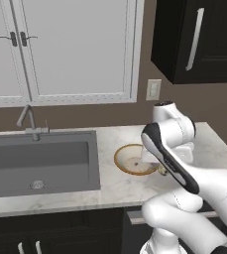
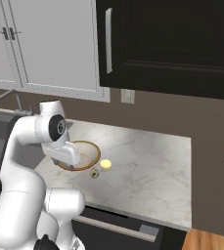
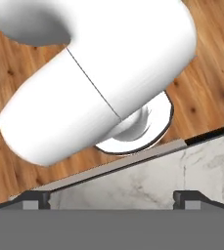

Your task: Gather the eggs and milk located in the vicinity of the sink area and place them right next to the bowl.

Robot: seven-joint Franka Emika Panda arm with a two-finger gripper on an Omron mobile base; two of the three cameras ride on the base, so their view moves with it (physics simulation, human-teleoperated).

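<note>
Egg: we see one pale egg (image 2: 105, 164) on the marble counter (image 2: 152, 161), just beside the bowl (image 2: 86, 155), on its side away from the sink (image 1: 40, 161).
Gripper: our gripper (image 3: 112, 197) has its tips spread wide, holding nothing, over the counter's front edge.
Milk: we cannot place it.

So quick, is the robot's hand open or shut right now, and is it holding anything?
Gripper: open, jaws spread wide, nothing between them.
</note>
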